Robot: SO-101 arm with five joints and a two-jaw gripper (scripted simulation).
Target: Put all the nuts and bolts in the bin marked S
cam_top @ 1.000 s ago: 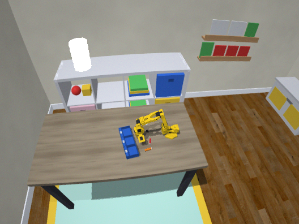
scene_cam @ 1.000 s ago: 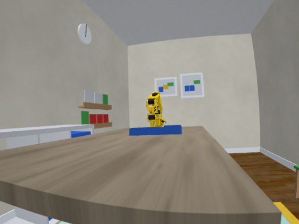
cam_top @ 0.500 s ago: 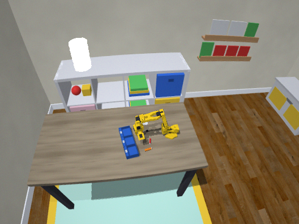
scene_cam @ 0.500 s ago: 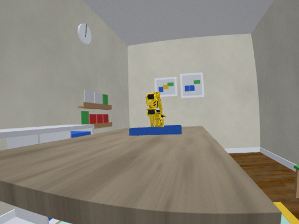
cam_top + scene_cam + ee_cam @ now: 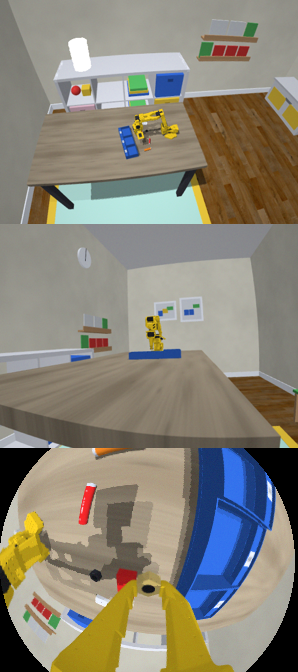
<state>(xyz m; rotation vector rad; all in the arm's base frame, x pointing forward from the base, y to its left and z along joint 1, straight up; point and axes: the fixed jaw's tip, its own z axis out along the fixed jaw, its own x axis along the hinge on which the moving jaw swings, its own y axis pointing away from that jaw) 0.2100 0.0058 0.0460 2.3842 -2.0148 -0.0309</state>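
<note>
My gripper (image 5: 139,136) (image 5: 149,589) is shut on a small tan piece, a nut by its look (image 5: 149,588), pinched at the very fingertips. It hangs just above the table, close to the right of a row of three blue bins (image 5: 128,142) (image 5: 154,354) (image 5: 226,524). The bins carry small white labels that I cannot read. A red bolt-like stick (image 5: 149,140) (image 5: 87,504) and an orange stick (image 5: 147,149) lie on the table beyond the gripper. A small black piece (image 5: 96,573) and a red piece (image 5: 124,579) lie under the arm.
The arm's yellow base (image 5: 170,130) stands to the right of the bins on the wooden table (image 5: 79,147) (image 5: 141,393). A white shelf unit (image 5: 121,79) stands behind the table's far edge.
</note>
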